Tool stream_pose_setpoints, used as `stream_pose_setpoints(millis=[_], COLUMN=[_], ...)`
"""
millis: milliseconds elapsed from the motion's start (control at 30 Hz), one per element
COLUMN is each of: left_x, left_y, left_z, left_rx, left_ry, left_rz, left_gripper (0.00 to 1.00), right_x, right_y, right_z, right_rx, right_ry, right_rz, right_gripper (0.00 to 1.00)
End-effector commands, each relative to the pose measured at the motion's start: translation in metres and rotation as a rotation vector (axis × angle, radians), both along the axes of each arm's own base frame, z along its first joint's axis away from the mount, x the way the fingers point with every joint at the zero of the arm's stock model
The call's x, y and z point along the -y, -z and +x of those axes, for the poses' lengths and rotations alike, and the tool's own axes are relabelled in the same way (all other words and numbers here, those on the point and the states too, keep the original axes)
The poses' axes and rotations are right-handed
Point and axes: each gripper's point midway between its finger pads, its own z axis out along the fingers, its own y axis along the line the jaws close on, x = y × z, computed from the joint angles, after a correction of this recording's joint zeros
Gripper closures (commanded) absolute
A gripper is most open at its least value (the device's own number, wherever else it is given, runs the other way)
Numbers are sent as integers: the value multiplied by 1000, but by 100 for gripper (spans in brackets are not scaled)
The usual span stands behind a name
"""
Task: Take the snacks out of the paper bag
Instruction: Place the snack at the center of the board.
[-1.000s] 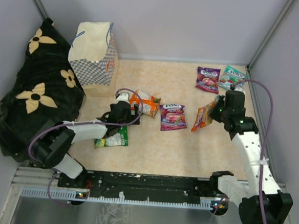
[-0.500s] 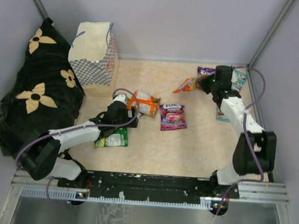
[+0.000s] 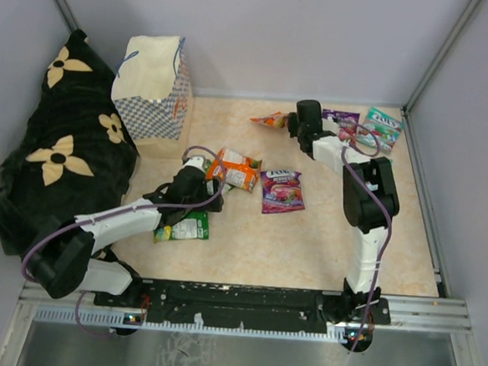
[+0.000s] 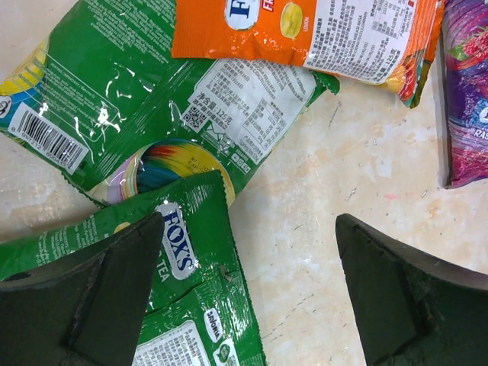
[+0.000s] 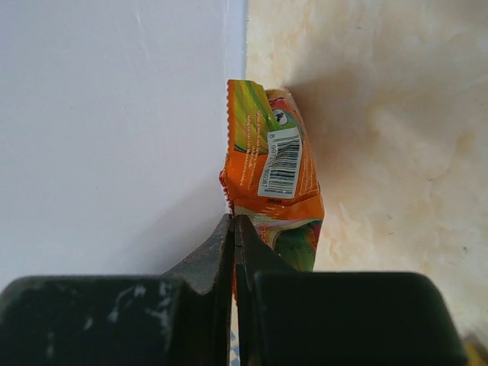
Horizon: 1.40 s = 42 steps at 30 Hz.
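Observation:
The checkered paper bag stands upright at the back left. My right gripper is shut on an orange snack pouch and holds it near the back wall; in the right wrist view the pouch sticks out past the shut fingertips. My left gripper is open and empty, low over two green pouches with an orange pouch beyond. A green pouch, an orange one, a purple one, another purple and a teal one lie on the table.
A black cloth with cream flowers is heaped along the left side. Grey walls close in the back and both sides. The rail with the arm bases runs along the near edge.
My right arm has swung the orange pouch from the right side to the back and then leftward along the back wall. My left gripper has barely moved.

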Motion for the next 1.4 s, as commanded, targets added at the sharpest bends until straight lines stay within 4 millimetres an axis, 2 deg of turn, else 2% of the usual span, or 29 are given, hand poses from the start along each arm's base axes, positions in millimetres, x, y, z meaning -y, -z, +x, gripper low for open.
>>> stream_pose_setpoints(millis=[0,233,467,500,533,600,667,733,767,833,900,933,1000,1067,1133,1200,1233,1300,1367], left_x=[0,-5,-2,-2,-2,-1,1,4,6,9,11,12,13,14,17,19,20,20,19], left_y=[-13,-18,-19,-19,-19,-20,-21,-23,-24,-25,-26,-27,-26,-28,-29,-29,-29,-27,-26], left_z=[2,-1,-1,-1,-1,-2,-2,-1,-1,-1,-1,-1,-2,-1,-1,-2,-2,-3,-5], left_rx=[11,9,-2,-4,-4,-6,-8,-9,-11,-16,-21,-22,-25,-23,-23,-25,-26,-35,-42], left_ry=[1,6,22,23,26,31,40,50,57,69,83,91,102,111,122,131,133,136,132], left_rz=[-19,-22,-29,-31,-33,-37,-42,-49,-53,-55,-56,-55,-50,-52,-58,-67,-69,-70,-68], left_gripper=[1,1,1,1,0,0,1,1,0,0,1,0,0,0,0,0,0,0,0], right_x=[18,41,25,24,24,24,24,25,28,35,31,27,16,4,-4,-6,-6,2,7], right_y=[-40,0,31,31,31,24,13,-10,-29,-50,-80,-89,-95,-88,-67,-35,-36,11,40], right_z=[22,9,18,17,15,12,9,3,-1,-12,-13,-14,-11,1,15,27,36,43,42], right_rx=[131,77,59,63,70,76,84,109,122,106,186,231,280,296,281,218,216,116,57], right_ry=[281,415,322,315,311,293,274,246,229,172,40,-90,-299,-520,-722,-892,-931,-1033,-1090], right_rz=[90,36,6,3,-8,-31,-70,-151,-219,-407,-590,-763,-944,-1067,-1158,-1231,-1271,-1310,-1314], right_gripper=[100,100,100,89,60,5,1,1,1,1,2,2,2,1,1,1,1,1,1])
